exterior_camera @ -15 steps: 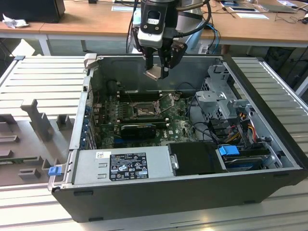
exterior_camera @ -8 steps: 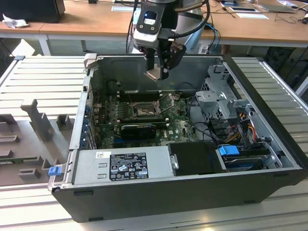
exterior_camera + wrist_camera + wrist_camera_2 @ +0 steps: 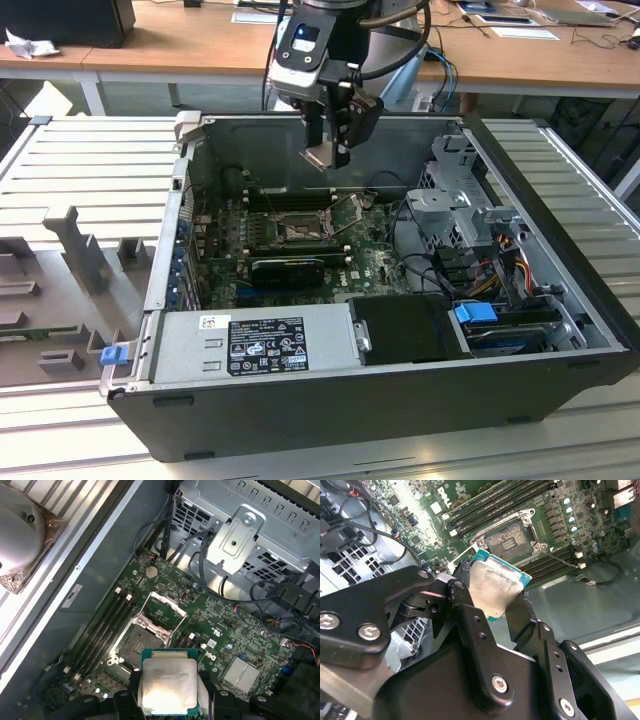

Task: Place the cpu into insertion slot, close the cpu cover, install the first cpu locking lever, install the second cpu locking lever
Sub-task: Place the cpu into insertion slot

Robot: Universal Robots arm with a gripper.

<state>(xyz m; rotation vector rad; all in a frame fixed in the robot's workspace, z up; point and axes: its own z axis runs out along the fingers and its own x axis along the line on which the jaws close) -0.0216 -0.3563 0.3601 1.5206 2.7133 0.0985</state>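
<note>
From where I stand, the black jaws of the arm are closed on two opposite edges of the small square cpu with the silver-grey metal top (image 3: 169, 685), and in the exterior view this chip (image 3: 322, 158) hangs well above the square insertion slot with the dark frame and dull pin field (image 3: 300, 232), inside the open dark grey computer case (image 3: 400, 400) that lies on its side on the tabletop. The slot is empty. The thin silvery cpu cover (image 3: 167, 611) stands raised at one edge of the slot, so the way down looks free. The long black memory slots (image 3: 490, 505) lie just beside the insertion slot (image 3: 507, 539). I judge that the step in hand is the first one, bringing the chip over the slot. To do it well, the chip should be level and its edges parallel to the slot's frame. In the first wrist view the edges of the chip seem turned against those of the slot (image 3: 140, 640), though the slant of the camera may deceive me. The descent should be straight and slow, with no sliding sideways once the chip is near the frame, because the pin field is probably delicate. The jaws should open only when the chip lies flat inside the frame.
</note>
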